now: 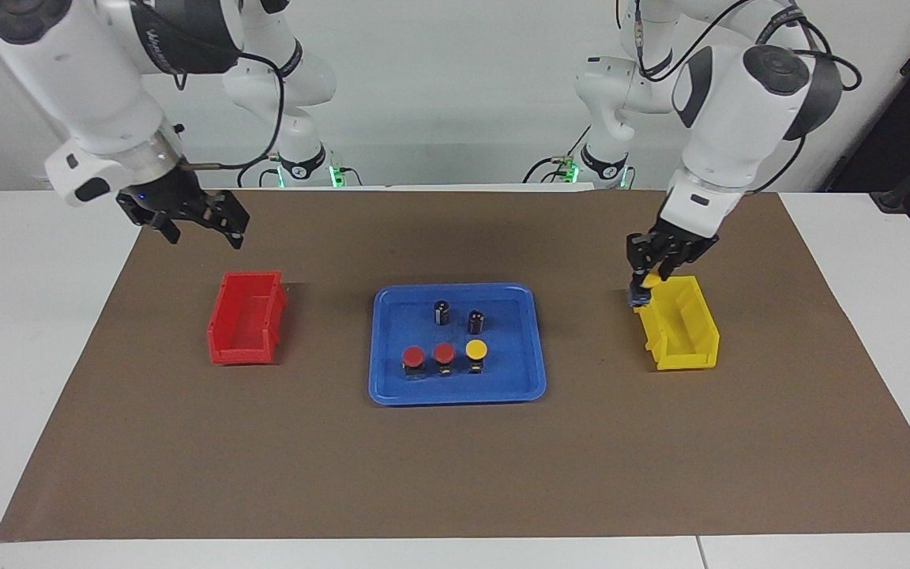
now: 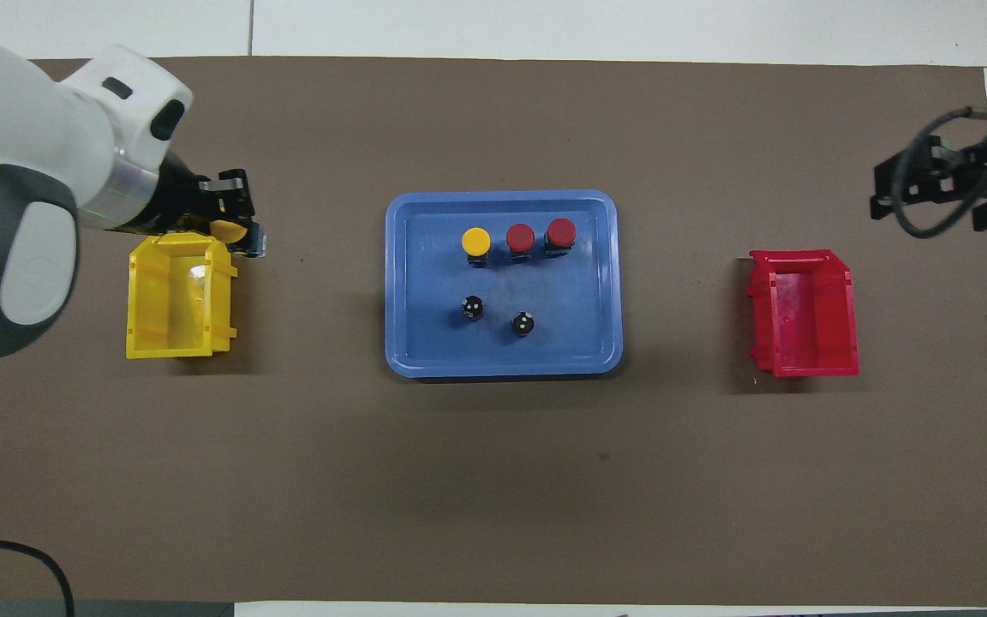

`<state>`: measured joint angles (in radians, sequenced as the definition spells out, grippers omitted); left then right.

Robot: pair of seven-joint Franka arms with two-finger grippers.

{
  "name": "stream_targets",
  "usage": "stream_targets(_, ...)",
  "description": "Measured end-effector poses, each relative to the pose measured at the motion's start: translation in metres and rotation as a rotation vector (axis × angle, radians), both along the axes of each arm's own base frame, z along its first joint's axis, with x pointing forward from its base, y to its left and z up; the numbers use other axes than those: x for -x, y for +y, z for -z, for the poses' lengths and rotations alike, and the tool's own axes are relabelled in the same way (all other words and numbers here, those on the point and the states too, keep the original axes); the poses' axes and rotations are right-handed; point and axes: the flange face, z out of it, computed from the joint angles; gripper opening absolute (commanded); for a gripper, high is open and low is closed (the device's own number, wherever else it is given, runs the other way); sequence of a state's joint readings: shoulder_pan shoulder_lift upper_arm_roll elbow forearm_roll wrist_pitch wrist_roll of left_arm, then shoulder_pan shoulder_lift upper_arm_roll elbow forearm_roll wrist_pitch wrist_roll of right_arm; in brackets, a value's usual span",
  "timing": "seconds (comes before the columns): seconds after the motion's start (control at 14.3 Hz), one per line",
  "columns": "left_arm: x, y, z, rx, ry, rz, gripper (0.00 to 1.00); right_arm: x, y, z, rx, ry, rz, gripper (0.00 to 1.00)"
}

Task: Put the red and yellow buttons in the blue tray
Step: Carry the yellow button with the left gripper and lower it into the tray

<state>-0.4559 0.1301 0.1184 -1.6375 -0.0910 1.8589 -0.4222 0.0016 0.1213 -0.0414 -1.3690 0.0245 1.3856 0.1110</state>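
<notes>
The left gripper [image 1: 643, 286] has its fingers closed on a yellow button [image 2: 228, 231], raised over the yellow bin's [image 1: 680, 328] corner nearest the blue tray [image 1: 392, 391]. A thin pinch could let it drop short. The right gripper [image 1: 201, 221] moves over the desk with fingers spread, empty.

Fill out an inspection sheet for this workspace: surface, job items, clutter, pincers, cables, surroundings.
Surface: brown mat over a white table.
Job items: blue tray mid-mat holds two red buttons and one yellow button in a row; a second yellow button is in the left pincer.
Clutter: two dark capless cylinders in the tray; red bin and yellow bin on the mat.
Pincers: left pincer shut on the yellow button, over the yellow bin's corner; right pincer moves, raised above the mat near the red bin.
Cables: black cables along both arms.
Surroundings: white wall.
</notes>
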Motion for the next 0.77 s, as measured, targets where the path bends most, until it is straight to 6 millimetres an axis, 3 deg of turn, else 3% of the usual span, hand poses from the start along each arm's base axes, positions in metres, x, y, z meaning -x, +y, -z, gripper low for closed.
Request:
stream_targets(0.14,-0.005,-0.042,0.03,0.031,-0.014,-0.018,0.02,0.025,-0.024,-0.005,-0.008,0.007,0.001,1.0)
stream_targets(0.35,-0.009,-0.1,0.088,0.06,-0.015,-0.014,0.02,0.034,-0.027,-0.007,-0.009,-0.01,0.003,1.0)
stream_targets(0.56,-0.01,-0.129,0.131,0.056,-0.012,0.01,0.02,0.03,-0.026,-0.003,0.008,-0.029,-0.032,1.0)
stream_targets(0.77,-0.008,-0.138,0.145,0.054,-0.001,0.017,0.02,0.03,-0.026,0.005,0.011,-0.012,-0.042,1.0)
